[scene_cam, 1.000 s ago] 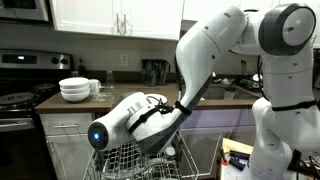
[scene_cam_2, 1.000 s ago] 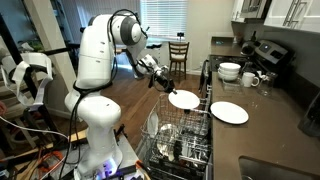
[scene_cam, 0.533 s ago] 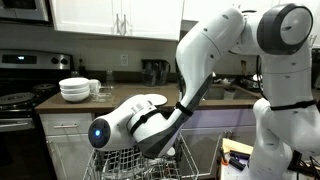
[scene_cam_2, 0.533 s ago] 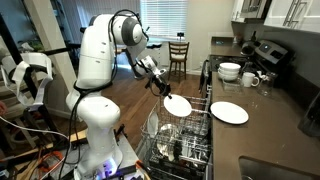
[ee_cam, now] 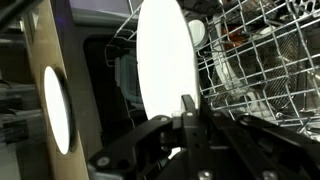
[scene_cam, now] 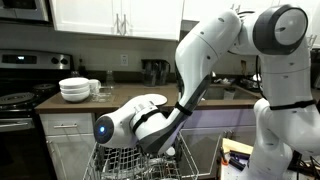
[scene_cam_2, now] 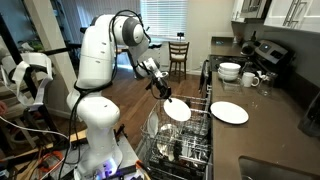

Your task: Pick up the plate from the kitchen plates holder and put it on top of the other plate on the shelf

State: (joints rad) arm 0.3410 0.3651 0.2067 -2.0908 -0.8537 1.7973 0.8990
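A stack of white bowls (scene_cam: 74, 90) stands near the black stove (scene_cam: 18, 98), with a white mug (scene_cam_2: 250, 79) just beside it. A microwave (scene_cam: 22, 10) hangs above the stove, and white wall cabinets (scene_cam: 115, 15) run along next to it. Against the back wall there's a dark appliance (scene_cam: 153, 71), too small to make out. Across the room a wooden chair (scene_cam_2: 178, 55) sits on the wood floor (scene_cam_2: 125, 95) below a window with blinds (scene_cam_2: 165, 15). Loose cables (scene_cam_2: 35, 150) tangle low in the corner.
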